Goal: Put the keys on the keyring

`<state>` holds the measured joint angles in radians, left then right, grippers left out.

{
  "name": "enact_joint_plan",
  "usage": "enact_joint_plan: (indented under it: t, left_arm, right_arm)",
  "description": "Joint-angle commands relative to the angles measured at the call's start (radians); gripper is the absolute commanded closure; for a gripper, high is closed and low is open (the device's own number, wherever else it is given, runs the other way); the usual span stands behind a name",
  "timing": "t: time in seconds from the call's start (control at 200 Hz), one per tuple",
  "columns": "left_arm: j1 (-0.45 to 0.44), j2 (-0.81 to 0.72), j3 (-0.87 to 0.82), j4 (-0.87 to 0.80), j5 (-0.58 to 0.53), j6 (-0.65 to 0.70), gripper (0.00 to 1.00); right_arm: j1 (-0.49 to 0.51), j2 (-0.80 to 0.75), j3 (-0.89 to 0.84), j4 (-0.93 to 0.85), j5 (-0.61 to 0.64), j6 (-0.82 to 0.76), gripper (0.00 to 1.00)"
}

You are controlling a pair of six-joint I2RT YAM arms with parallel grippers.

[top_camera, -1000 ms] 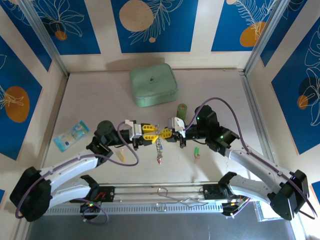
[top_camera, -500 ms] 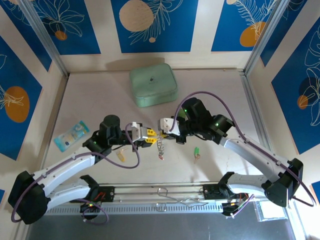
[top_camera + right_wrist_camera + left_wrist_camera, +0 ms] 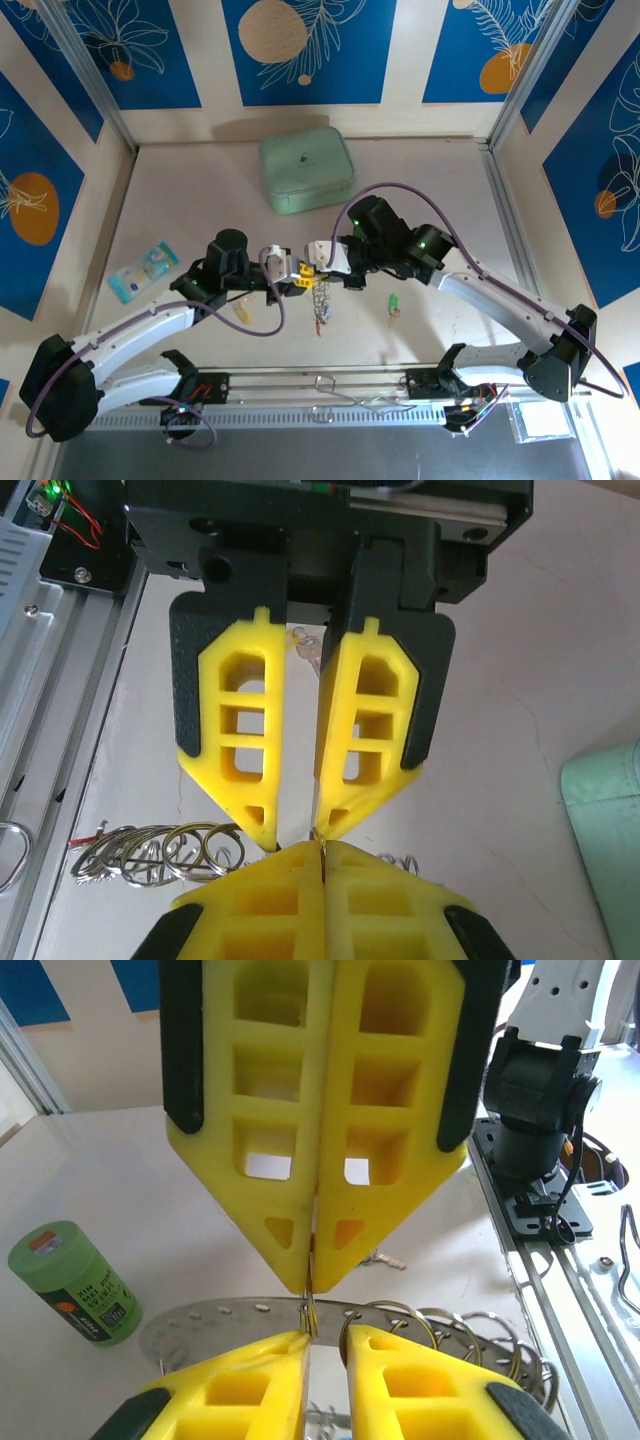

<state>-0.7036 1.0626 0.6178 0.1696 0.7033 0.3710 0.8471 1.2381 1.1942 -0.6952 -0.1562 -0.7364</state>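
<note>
Arms: 2, reaching in from the near edge and meeting tip to tip over the middle of the table (image 3: pixel 180 200).
Left gripper (image 3: pixel 325 1336): 1; its 2 yellow fingers stand slightly apart, with a narrow gap at the tips. They point at the tips of the other gripper. Whether they touch the metal there I cannot tell.
Right gripper (image 3: pixel 323 852): 1; its 2 yellow fingers are pressed flat together, pinching a thin sliver of metal at the top of the keyring.
Keyring (image 3: pixel 320 292): 1 silvery bunch, hanging down as a short chain from the point where the 2 grippers meet. The wrist views show it as several overlapping wire loops; their exact count is unclear.
Keys: 3 can be counted from above.
Red key (image 3: pixel 319 323): 1, at the bottom end of the hanging chain.
Green key (image 3: pixel 394 305): 1, lying on the table to the right of the chain, apart from it.
Yellow key (image 3: pixel 240 311): 1, pale, lying on the table to the left, beside the purple cable.
Case (image 3: pixel 307 172): 1, mint green, near the back wall.
Packet (image 3: pixel 143 270): 1, blue, at the left side.
Cylinder (image 3: pixel 75 1285): 1, green, upright.
</note>
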Motion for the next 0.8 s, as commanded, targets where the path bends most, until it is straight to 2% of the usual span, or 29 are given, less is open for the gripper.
enact_joint_plan:
  t: [0.0, 0.1, 0.21, 0.41, 0.475, 0.585, 0.765, 0.795]
  left_arm:
    - [-0.017, -0.005, 0.040, 0.056, 0.002, 0.018, 0.85]
    - [-0.019, -0.013, 0.032, 0.068, -0.014, 0.010, 0.85]
    - [-0.018, -0.010, 0.028, 0.065, -0.031, 0.005, 0.79]
    - [-0.018, 0.012, 0.020, 0.118, -0.042, -0.027, 0.79]
    - [-0.018, 0.017, 0.021, 0.132, -0.037, -0.035, 0.83]
    - [-0.017, 0.023, 0.030, 0.101, -0.033, -0.017, 1.00]
    - [-0.018, 0.015, 0.036, 0.018, -0.069, 0.047, 1.00]
    - [-0.017, 0.011, 0.036, 0.014, -0.074, 0.054, 1.00]
  right_arm:
    - [0.015, 0.009, 0.019, 0.011, -0.015, 0.006, 1.00]
    - [0.010, 0.005, -0.002, 0.021, -0.007, 0.010, 1.00]
    - [0.005, 0.003, -0.014, 0.032, -0.010, 0.022, 1.00]
    - [0.003, 0.011, -0.027, 0.043, -0.032, 0.038, 1.00]
    - [0.003, 0.015, -0.033, 0.049, -0.032, 0.043, 1.00]
    - [0.000, 0.014, -0.040, 0.059, -0.036, 0.054, 1.00]
    - [-0.036, -0.013, -0.060, 0.080, -0.084, 0.084, 1.00]
    - [-0.047, -0.020, -0.067, 0.076, -0.095, 0.084, 0.89]
